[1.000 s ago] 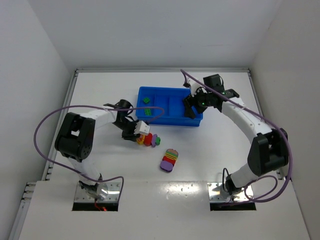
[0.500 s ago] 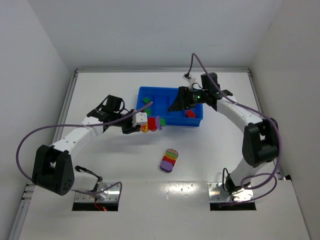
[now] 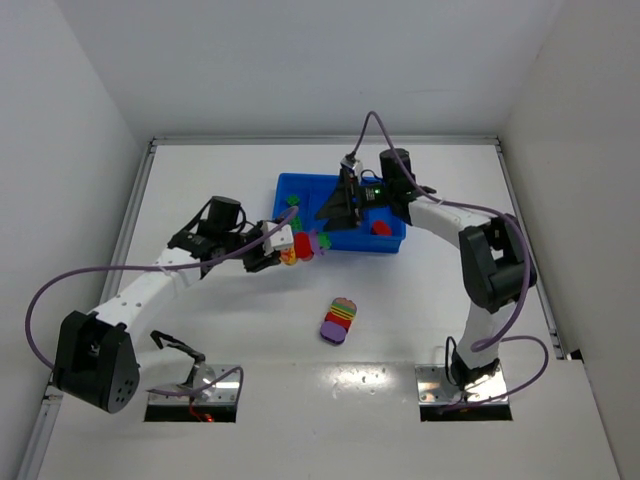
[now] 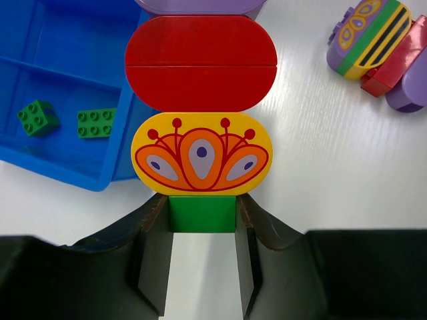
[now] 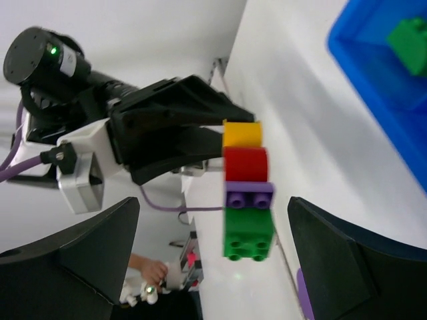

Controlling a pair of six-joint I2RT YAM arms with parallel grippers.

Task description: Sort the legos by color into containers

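The right gripper has swung left across the tray since half a second ago, toward the clump; its jaws stand wide apart, holding nothing, the clump showing between them untouched; the left gripper is clamped on the clump's green base brick, just beside the tray's front edge; a second clump lies on the worktop.

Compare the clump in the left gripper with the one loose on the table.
The held clump is clamped in the left gripper; the loose clump lies free. The held clump's yellow brick shows orange petals; the loose clump's shows black stripes. Both mix red, purple, green, yellow.
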